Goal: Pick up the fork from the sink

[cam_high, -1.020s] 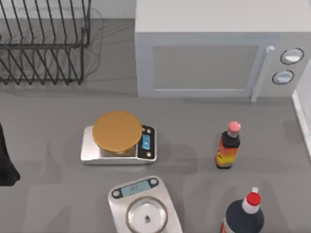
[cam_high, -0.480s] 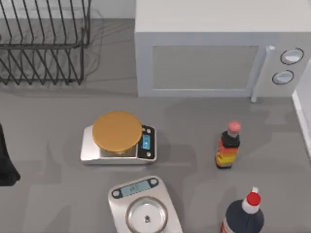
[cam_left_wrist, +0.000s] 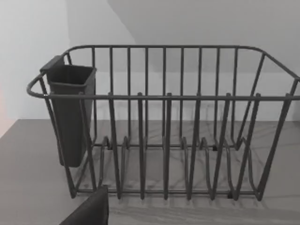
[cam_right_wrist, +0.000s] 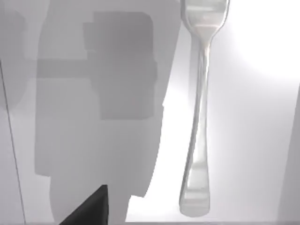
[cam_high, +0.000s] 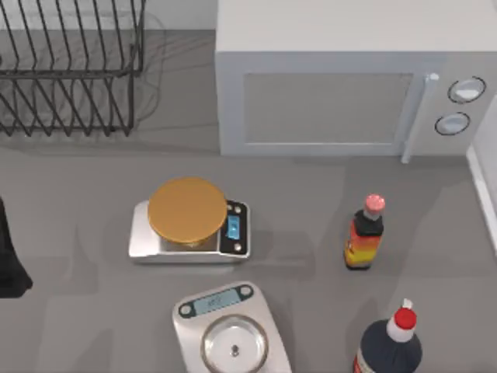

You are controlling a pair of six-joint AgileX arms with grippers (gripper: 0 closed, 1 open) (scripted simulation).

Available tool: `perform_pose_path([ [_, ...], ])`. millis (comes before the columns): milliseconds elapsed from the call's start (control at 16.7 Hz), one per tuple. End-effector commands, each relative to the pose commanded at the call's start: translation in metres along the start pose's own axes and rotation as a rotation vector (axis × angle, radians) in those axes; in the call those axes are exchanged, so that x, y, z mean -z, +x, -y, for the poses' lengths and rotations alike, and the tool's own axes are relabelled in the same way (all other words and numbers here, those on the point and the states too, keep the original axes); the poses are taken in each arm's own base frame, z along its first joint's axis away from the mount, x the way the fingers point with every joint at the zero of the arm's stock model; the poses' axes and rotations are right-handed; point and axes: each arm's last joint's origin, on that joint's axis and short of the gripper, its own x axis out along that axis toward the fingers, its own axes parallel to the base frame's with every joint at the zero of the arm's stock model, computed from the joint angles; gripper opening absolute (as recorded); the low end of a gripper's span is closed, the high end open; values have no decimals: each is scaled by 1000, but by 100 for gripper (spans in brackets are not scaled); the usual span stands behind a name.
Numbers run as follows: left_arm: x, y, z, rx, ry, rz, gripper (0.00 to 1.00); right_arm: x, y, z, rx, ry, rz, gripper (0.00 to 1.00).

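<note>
Grey tabletop (cam_high: 78, 202) is being seen from above, carrying a white microwave (cam_high: 349, 85) at the back, a wire dish rack (cam_high: 70, 70) at the back left, a scale with an orange disc (cam_high: 188, 221) near the middle, a second scale (cam_high: 229, 330) at the front edge, a small sauce bottle (cam_high: 365, 233) to the right and a dark red-capped bottle (cam_high: 390, 346) at the front right. A dark part of the left arm (cam_high: 9, 260) is being caught at the far left edge.

From the left wrist, the dish rack (cam_left_wrist: 164, 126) is being faced, with a dark cutlery cup (cam_left_wrist: 70, 112) hung on one end. A dark tip of the left gripper (cam_left_wrist: 91, 211) is being shown; whether its fingers are released or clenched cannot be told.

From the right wrist, the fork (cam_right_wrist: 199, 108) is being seen lying flat on the pale floor of the sink (cam_right_wrist: 253, 117), handle end nearer the camera. One dark tip of the right gripper (cam_right_wrist: 86, 208) is being shown, well apart from the fork; the state of its fingers cannot be told.

The fork is being judged light, stiff and slippery, lying flush, so the narrow middle of the handle is probably the best place to be pinched. Nothing is seen lying beside it; the sink floor itself is likely the obstacle.
</note>
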Motion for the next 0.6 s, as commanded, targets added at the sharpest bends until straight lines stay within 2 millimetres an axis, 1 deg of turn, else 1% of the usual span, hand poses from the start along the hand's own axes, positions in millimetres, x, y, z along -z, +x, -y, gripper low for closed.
perform_pose_path([
  [120, 0, 0, 0, 0, 0, 0, 100, -4, 12, 4, -9, 0, -32, 100],
  [180, 0, 0, 0, 0, 0, 0, 100, -4, 14, 5, -11, 0, -38, 100],
  [420, 0, 0, 0, 0, 0, 0, 100, -4, 14, 5, -11, 0, -38, 100],
  [480, 0, 0, 0, 0, 0, 0, 100, -5, 14, 2, -11, -5, -39, 100],
  [600, 0, 0, 0, 0, 0, 0, 100, -5, 20, 2, -12, -4, -41, 100],
])
